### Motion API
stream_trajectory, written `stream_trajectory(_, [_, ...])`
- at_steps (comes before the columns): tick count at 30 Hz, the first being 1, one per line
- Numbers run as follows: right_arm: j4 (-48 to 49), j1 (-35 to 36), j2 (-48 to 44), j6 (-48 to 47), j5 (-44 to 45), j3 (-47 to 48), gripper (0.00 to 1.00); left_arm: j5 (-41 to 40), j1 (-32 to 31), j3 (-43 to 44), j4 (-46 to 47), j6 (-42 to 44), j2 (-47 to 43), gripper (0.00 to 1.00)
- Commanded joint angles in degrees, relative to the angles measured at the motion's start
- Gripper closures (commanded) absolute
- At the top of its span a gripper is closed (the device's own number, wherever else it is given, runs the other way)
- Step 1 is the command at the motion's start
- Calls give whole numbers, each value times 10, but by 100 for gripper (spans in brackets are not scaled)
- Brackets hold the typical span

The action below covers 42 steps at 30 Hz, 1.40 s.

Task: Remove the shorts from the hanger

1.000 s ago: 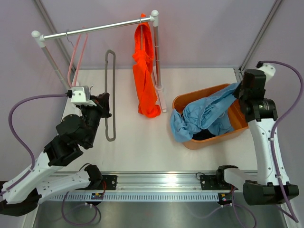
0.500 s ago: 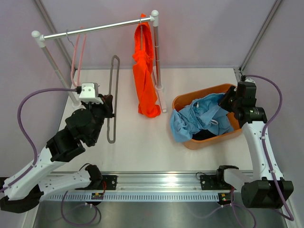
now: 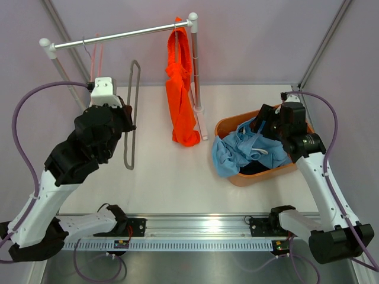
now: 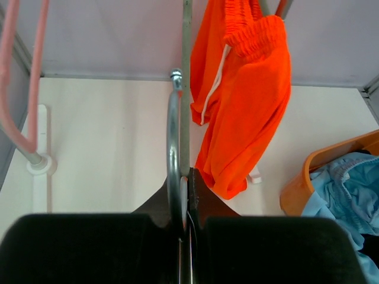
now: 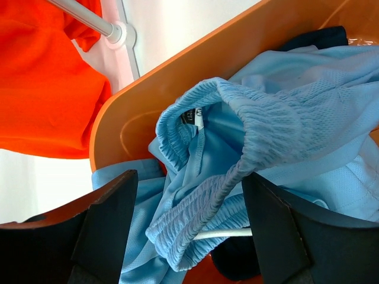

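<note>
Top cam hides the grip, but left wrist cam shows left gripper [image 4: 185, 188] jaws clamped on grey hanger [image 4: 187, 71] left of bin [image 3: 249, 179]; right gripper [image 5: 189, 228] jaws wide apart astride light blue shorts [image 5: 249, 136] in bin, orange shorts [image 3: 180, 100] hanging left of it.

Orange shorts [image 3: 180, 100], lt blue shorts [image 3: 249, 148], navy shorts [image 5: 314, 36]; orange bin [image 5: 154, 100]; grey hanger [image 4: 186, 59], pink hanger [image 4: 36, 71].

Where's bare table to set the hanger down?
Widest bare patch: table centre, between the held hanger and the tub, in front of the orange shorts. Crowded: right side, blue shorts spilling over the tub; back, around the rack post.
</note>
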Motion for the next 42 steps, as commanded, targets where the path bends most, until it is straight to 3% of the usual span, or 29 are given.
stream_trajectory(1, [7, 11, -28, -7, -9, 33, 20, 102, 55, 41, -33, -1, 18, 100])
stream_trajectory(8, [26, 13, -50, -35, -93, 37, 13, 346, 215, 61, -21, 14, 69, 100])
stream_trajectory(12, [5, 14, -43, -56, -81, 44, 5, 407, 265, 89, -15, 10, 104, 100])
stream_trajectory(22, [50, 13, -83, -51, -124, 0, 4, 573, 399, 202, -16, 22, 205, 100])
stream_trajectory(28, [76, 13, -94, -51, -149, -9, 5, 675, 441, 249, 15, 6, 261, 100])
stream_trajectory(32, [98, 13, -103, -44, -170, -22, 5, 692, 448, 262, 65, -7, 279, 100])
stream_trajectory(36, [98, 13, -100, -50, -170, -25, 5, 674, 449, 329, 50, -20, 334, 100])
stream_trajectory(42, [116, 13, -101, -42, -188, -34, 5, 637, 449, 335, 95, -42, 349, 100])
